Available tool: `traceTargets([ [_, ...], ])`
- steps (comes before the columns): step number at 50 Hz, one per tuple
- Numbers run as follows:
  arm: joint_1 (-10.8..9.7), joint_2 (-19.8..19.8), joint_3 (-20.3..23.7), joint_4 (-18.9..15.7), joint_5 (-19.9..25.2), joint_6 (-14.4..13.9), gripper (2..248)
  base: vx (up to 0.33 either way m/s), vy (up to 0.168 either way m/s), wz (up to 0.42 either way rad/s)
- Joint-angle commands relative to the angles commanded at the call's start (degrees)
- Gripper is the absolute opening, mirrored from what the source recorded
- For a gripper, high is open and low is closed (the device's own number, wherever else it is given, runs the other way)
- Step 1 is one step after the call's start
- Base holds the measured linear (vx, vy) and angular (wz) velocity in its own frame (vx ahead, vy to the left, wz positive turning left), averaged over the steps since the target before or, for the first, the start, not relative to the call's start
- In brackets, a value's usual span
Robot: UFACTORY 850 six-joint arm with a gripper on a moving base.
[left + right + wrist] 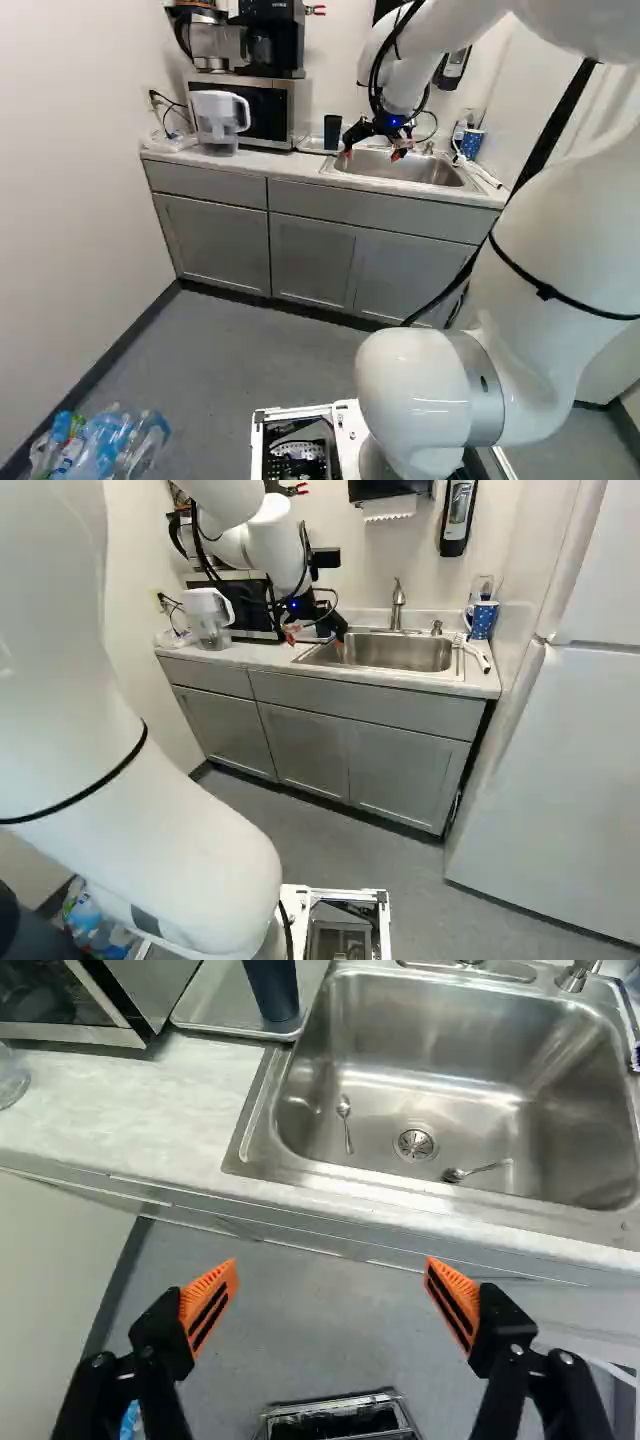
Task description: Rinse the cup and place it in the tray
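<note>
Your claw (372,154) has its two fingers spread wide. Ahead of them you have the sink (440,1045), two spoons (344,1110) in it (one either side of the drain (416,1144)). Beside the sink, your dark cup (272,988) stands on the tray (215,1000), near the microwave (265,115).

You have a black coffee maker (270,40) on the microwave (290,112), and a water filter pitcher (218,118) on the counter (130,1100) before it. Right of those, you'll see a paper towel dispenser (385,489), a wall-mounted soap dispenser (458,518) and a white refrigerator (560,780). Plastic bottles (105,443) sit on your left.
</note>
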Motion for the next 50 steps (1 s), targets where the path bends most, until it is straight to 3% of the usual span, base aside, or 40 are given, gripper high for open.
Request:
traceTargets([
  [26,0.18,0.30,1.29,-0.06,1.78,0.04,247,0.000,0.000,0.000],
  [50,0.74,1.21,5.25,-0.25,7.24,0.17,247,0.000,0.000,0.000],
])
